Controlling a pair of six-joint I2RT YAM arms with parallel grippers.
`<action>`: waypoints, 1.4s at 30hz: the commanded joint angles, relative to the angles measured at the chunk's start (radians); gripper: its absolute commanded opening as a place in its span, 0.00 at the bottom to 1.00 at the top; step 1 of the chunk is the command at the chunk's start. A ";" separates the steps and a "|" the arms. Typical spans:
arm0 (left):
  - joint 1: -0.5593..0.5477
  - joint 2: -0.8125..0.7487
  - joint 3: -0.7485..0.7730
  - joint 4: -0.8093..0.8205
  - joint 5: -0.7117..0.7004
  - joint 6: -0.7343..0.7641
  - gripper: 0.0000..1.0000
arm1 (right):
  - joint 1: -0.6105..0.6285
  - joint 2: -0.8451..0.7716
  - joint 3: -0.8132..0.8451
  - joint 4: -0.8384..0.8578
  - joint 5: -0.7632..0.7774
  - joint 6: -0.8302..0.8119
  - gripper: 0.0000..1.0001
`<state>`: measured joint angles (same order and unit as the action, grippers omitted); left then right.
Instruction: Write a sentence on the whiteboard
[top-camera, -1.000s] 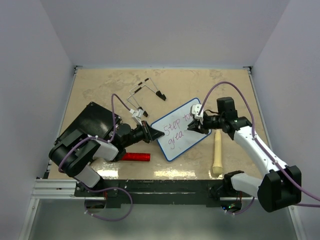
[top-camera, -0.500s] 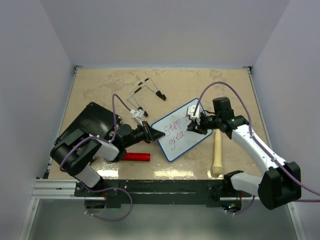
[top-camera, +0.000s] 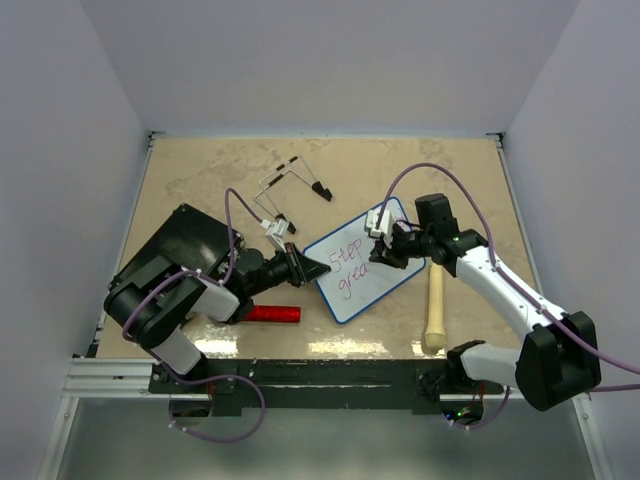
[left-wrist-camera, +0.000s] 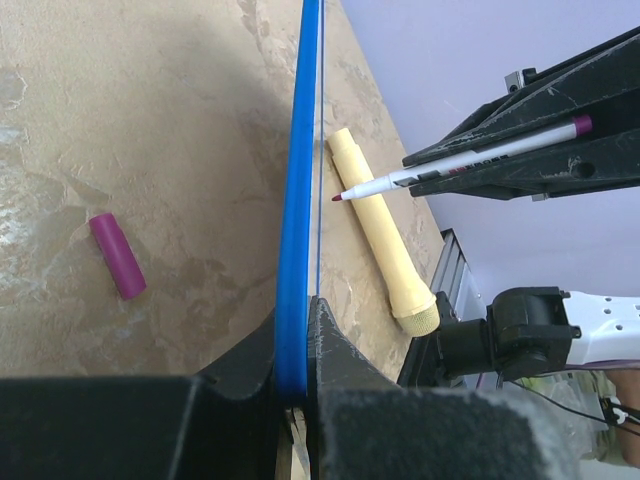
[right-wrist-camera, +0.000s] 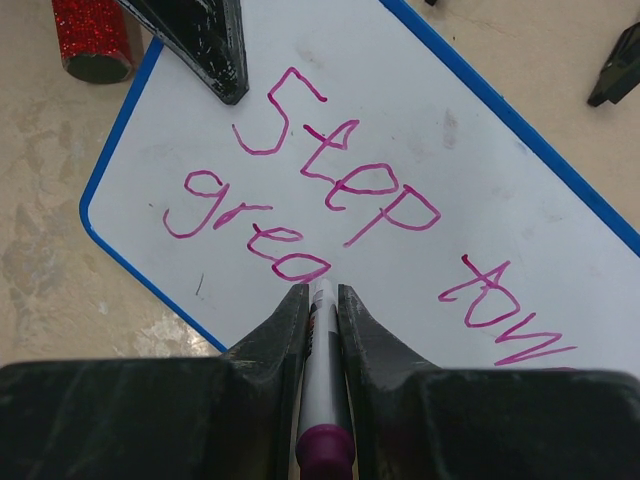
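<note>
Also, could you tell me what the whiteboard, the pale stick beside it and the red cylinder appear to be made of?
By looks, the whiteboard has a smooth white face, likely coated board or plastic, and a blue plastic-looking rim. Matte and cream, the pale stick could be wood or plastic. On the red cylinder a sparkly glitter coating hides what lies beneath.

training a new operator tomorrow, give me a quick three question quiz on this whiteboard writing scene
1. True or false: the left gripper has its jaws shut on the blue rim of the small white rectangular whiteboard.
2. The second line of the purple-pink handwritten sentence reads: A) grea B) great C) tow
3. Fill in: the right gripper jaws hold a slim white ____ with a purple end.
Key: 1 true; 2 A; 3 marker.
</note>
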<state>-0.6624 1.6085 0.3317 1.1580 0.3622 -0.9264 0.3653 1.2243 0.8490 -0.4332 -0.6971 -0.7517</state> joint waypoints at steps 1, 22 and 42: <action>-0.008 0.013 0.007 0.075 0.009 0.012 0.00 | 0.001 0.007 0.033 0.025 0.019 0.017 0.00; -0.006 0.025 0.007 0.091 0.021 0.011 0.00 | 0.011 0.030 0.032 0.093 0.110 0.084 0.00; -0.006 0.051 0.007 0.111 0.024 0.012 0.00 | 0.009 0.009 0.047 0.076 0.085 0.080 0.00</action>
<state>-0.6617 1.6520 0.3317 1.2068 0.3584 -0.9508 0.3744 1.2598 0.8494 -0.3744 -0.5587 -0.6346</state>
